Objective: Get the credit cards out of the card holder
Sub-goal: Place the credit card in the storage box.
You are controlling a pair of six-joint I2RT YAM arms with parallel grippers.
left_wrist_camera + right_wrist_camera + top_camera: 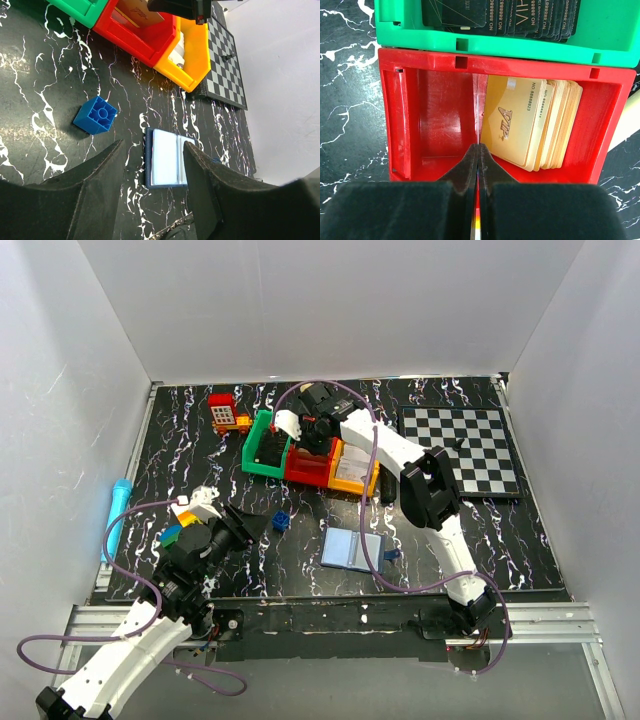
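Right wrist view: the right claw (476, 150) is pressed closed above the red bin (400, 125), perhaps pinching 1 thin card (476, 225) edge-on. Released here, it could lean against the bin wall. The left claw (153, 145) hangs open, aimed at the card holder (167, 167), which lies unfolded on the table (50, 60).

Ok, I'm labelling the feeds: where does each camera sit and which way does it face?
Top external: above and behind the bases, facing down on the table; left arm and right arm show.
Left wrist: low over the table, facing the card holder and blue block; open left hand shows.
Right wrist: looking down into the red bin of gold cards; shut right hand shows.
Shared: top and left wrist both see the card holder.
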